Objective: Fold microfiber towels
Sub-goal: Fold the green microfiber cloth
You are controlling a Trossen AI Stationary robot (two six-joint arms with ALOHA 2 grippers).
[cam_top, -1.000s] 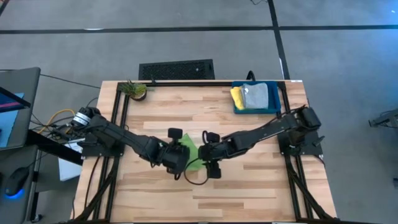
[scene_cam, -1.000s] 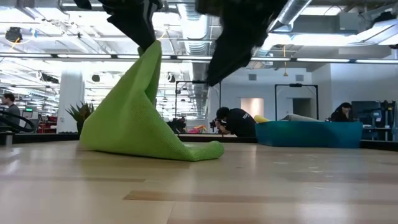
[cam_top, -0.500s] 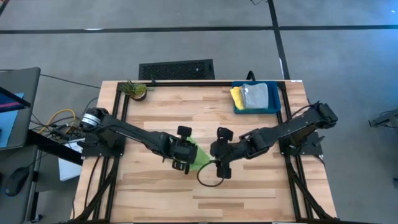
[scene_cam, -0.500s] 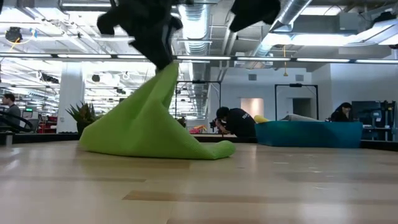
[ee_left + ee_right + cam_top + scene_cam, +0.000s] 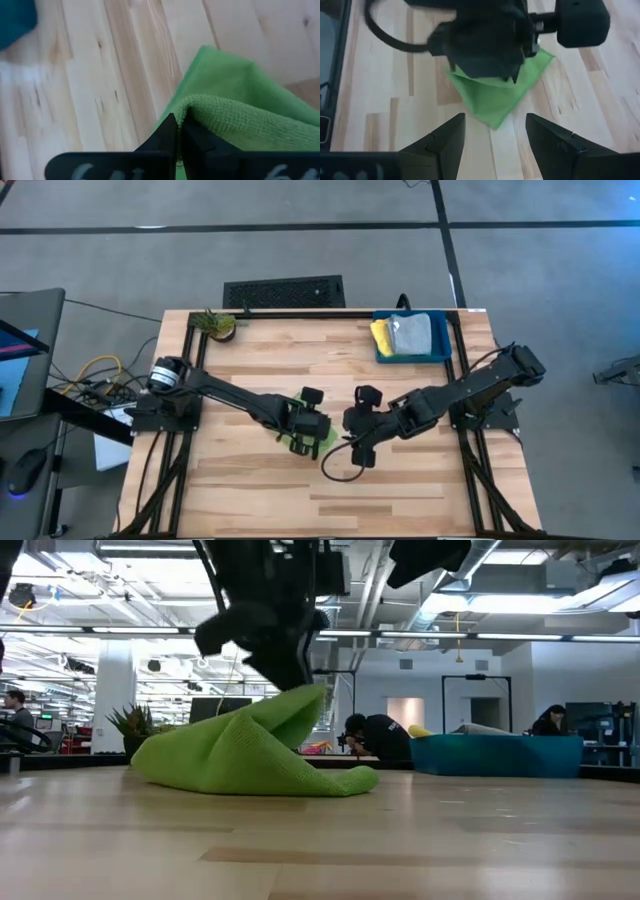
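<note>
The lime green towel (image 5: 250, 750) lies bunched on the wooden table near its middle and rises to a low peak; it also shows in the high view (image 5: 303, 444) and the right wrist view (image 5: 495, 102). My left gripper (image 5: 290, 675) is shut on that peak (image 5: 177, 135). My right gripper (image 5: 495, 135) is open and empty, just to the towel's right and raised above the table (image 5: 356, 432). A yellow towel (image 5: 382, 336) and a grey towel (image 5: 412, 333) lie in the bin. The turquoise towel does not show. My left gripper pinches a raised fold of the green towel (image 5: 195, 107) between its two shut fingers. The fingers come from above, pointing down at a slant. The held fold stands a little above the table, and the rest of the towel (image 5: 200, 765) lies slack on the wood.
A dark teal bin (image 5: 412, 356) stands at the table's far right corner; it also shows in the low view (image 5: 495, 753). A small potted plant (image 5: 217, 324) stands at the far left. People show in the room beyond the table.
My left gripper has gone toward the table's right edge and down, still shut on the towel. The towel's tall peak has sunk and leaned over to the right, while its base has stayed on the table. My right gripper has drawn off to the right and up.
</note>
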